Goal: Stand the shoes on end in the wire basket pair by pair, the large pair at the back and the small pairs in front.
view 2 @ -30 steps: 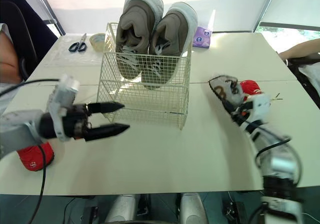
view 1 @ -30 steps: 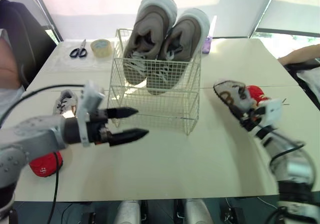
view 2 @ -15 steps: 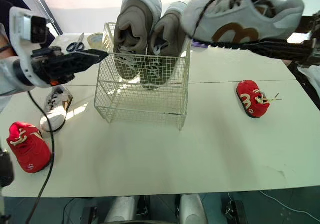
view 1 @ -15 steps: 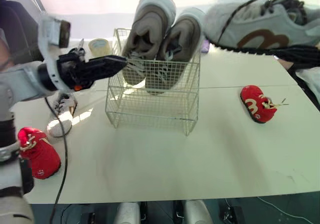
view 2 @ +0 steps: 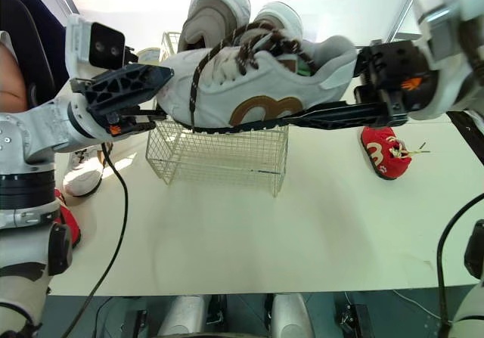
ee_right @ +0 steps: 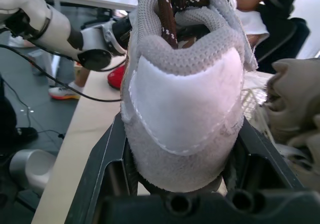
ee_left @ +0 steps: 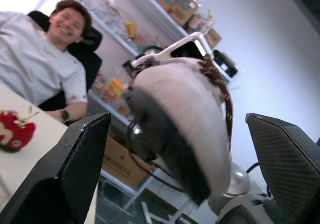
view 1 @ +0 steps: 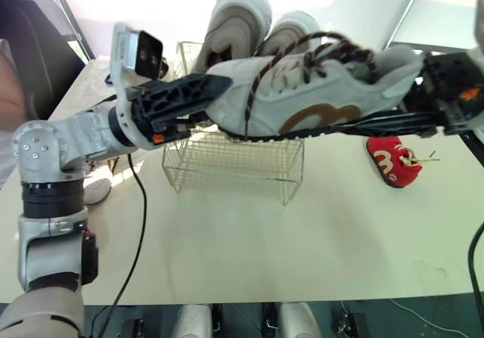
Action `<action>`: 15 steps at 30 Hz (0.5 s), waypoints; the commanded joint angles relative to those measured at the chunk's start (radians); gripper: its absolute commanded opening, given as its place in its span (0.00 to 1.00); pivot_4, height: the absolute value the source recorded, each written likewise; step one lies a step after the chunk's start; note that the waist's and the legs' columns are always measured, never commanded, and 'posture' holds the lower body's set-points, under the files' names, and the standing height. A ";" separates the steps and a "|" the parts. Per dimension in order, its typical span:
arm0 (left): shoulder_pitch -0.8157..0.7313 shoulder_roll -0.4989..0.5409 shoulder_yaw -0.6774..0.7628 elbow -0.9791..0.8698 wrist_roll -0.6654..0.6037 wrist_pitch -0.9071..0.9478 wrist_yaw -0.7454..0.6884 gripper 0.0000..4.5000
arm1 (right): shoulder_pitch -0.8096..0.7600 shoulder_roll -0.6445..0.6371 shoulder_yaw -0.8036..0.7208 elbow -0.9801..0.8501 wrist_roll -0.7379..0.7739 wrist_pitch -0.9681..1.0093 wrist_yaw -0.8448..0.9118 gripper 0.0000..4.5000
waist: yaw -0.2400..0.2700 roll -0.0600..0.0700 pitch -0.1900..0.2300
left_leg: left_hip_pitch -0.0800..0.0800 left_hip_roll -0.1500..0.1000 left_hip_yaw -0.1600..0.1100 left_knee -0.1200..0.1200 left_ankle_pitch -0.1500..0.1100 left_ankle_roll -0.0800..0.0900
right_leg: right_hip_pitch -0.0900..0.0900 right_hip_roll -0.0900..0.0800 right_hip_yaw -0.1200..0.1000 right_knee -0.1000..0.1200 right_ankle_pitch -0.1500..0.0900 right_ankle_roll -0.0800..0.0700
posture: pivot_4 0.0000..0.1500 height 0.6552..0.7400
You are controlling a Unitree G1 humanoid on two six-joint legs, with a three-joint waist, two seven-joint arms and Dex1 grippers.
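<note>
A grey shoe [view 1: 318, 103] with brown laces and a brown logo hangs lying level in the air in front of the wire basket [view 1: 234, 168]. My right gripper [ee_right: 182, 129] is shut on its heel. My left gripper [view 1: 212, 103] is open at the toe, a finger [ee_left: 75, 169] on each side of the toe [ee_left: 175, 134]. A large brown pair [view 1: 246, 13] stands on end at the back of the basket. A small red shoe [view 1: 393, 160] lies on the table to the right.
A small white shoe [view 2: 79, 175] and another red shoe [view 2: 64, 217] lie at the table's left, partly behind my left arm. A tape roll [view 2: 149, 53] sits at the back left. A seated person [view 1: 15, 88] is at the left edge.
My right gripper lifted the grey shoe off the table and swung it left, across the front of the basket. My left gripper rose to the shoe's toe.
</note>
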 commanded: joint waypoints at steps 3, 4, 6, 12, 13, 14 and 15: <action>0.005 0.003 -0.048 -0.061 -0.020 -0.004 0.028 1.00 | -0.042 0.036 -0.030 -0.024 0.012 -0.008 -0.002 0.39 | -0.001 0.000 0.000 | 0.000 0.000 0.000 0.000 0.000 0.000 | 0.000 0.001 0.000 0.000 0.000 0.000 | 1.00 1.00; 0.008 -0.002 -0.050 -0.057 -0.020 0.000 0.021 0.94 | -0.041 0.040 -0.030 -0.026 0.008 -0.008 -0.003 0.39 | -0.001 0.000 0.000 | 0.000 0.000 0.000 0.000 0.000 0.000 | 0.000 0.001 0.000 0.000 0.000 0.000 | 1.00 1.00; 0.014 -0.008 -0.051 -0.056 -0.021 0.001 0.009 0.81 | -0.033 0.046 -0.029 -0.033 -0.003 -0.012 -0.008 0.39 | -0.001 0.000 0.000 | 0.000 0.000 0.000 0.000 0.000 0.000 | 0.000 0.001 0.000 0.000 0.000 0.000 | 1.00 1.00; 0.018 -0.038 -0.036 -0.043 -0.021 -0.033 0.026 0.18 | -0.027 0.056 -0.025 -0.035 0.002 0.014 -0.017 0.60 | -0.001 0.000 0.000 | 0.000 0.000 0.000 0.000 0.000 0.000 | 0.000 0.001 0.000 0.000 0.000 0.000 | 1.00 1.00; 0.025 -0.036 -0.034 -0.053 -0.021 -0.040 0.034 0.11 | -0.026 0.049 -0.027 -0.033 0.009 0.033 -0.019 0.67 | -0.001 0.000 0.000 | 0.000 0.000 0.000 0.000 0.000 0.000 | 0.000 0.001 0.000 0.000 0.000 0.000 | 1.00 1.00; 0.031 -0.033 -0.031 -0.066 -0.019 -0.049 0.044 0.07 | -0.022 0.044 -0.037 -0.030 0.014 0.051 -0.037 0.80 | -0.001 0.000 0.000 | 0.000 0.000 0.000 0.000 0.000 0.000 | 0.000 0.001 0.000 0.000 0.000 0.000 | 1.00 1.00; 0.039 -0.032 -0.024 -0.076 -0.019 -0.059 0.053 0.07 | -0.016 0.036 -0.052 -0.023 0.022 0.080 -0.068 0.91 | -0.001 0.000 0.000 | 0.000 0.000 0.000 0.000 0.000 0.000 | 0.000 0.001 0.000 0.000 0.000 0.000 | 1.00 1.00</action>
